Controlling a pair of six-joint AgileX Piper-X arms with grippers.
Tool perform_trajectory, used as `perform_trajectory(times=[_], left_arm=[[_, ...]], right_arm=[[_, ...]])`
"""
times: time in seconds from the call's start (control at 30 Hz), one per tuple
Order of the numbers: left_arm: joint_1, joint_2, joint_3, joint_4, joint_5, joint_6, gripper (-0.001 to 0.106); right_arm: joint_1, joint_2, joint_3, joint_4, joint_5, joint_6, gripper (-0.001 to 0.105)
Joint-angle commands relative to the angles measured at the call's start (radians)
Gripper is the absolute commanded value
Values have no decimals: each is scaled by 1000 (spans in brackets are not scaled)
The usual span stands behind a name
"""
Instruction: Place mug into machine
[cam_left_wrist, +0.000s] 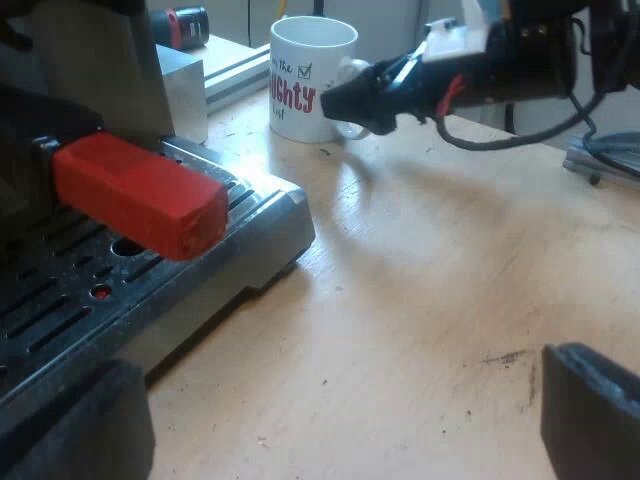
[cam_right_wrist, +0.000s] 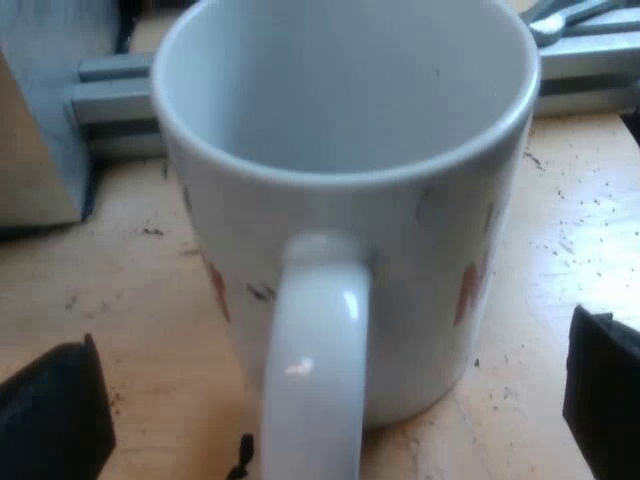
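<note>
A white mug (cam_left_wrist: 312, 80) with red and dark lettering stands upright on the wooden table (cam_left_wrist: 430, 290), apart from the machine's drip tray (cam_left_wrist: 230, 250). The other arm's gripper (cam_left_wrist: 352, 100) is at the mug's handle. In the right wrist view the empty mug (cam_right_wrist: 345, 150) is very close, and its handle (cam_right_wrist: 315, 360) points toward me between my right gripper's (cam_right_wrist: 330, 410) open fingers (cam_right_wrist: 55, 410), which stand well clear of it. My left gripper (cam_left_wrist: 340, 430) is open over bare table beside the drip tray. The holder's red handle end (cam_left_wrist: 140, 195) juts out over the tray's grate.
A metal block (cam_left_wrist: 185, 85) and an aluminium rail (cam_left_wrist: 240, 65) lie behind the mug, near the machine. A dark red-and-black object (cam_left_wrist: 185, 25) rests farther back. The rail (cam_right_wrist: 110, 90) also runs behind the mug in the right wrist view. Fine dark specks dot the wood.
</note>
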Motion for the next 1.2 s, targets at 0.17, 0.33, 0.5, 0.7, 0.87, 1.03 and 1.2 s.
perform_trajectory(times=[0.17, 0.33, 0.5, 0.7, 0.87, 1.03, 1.2], left_arm=[[-3, 3, -2, -25, 10, -15, 81], [-3, 3, -2, -25, 10, -15, 81], [-3, 3, -2, -25, 10, -15, 81], [-3, 3, -2, -25, 10, -15, 81], [-3, 3, -2, -25, 10, -15, 81], [-3, 3, -2, -25, 3, -15, 81], [-3, 4, -2, -25, -52, -15, 81]], right_arm=[[-1, 63, -59, -11, 43, -14, 93], [-1, 75, -70, 17, 45, -5, 84], [-1, 75, -70, 17, 51, -5, 73], [-1, 44, -70, 24, 54, -17, 0], [-1, -40, -70, 162, 54, -53, 0], [-1, -202, -70, 387, 51, -66, 0], [-1, -367, -70, 573, 18, -74, 0]])
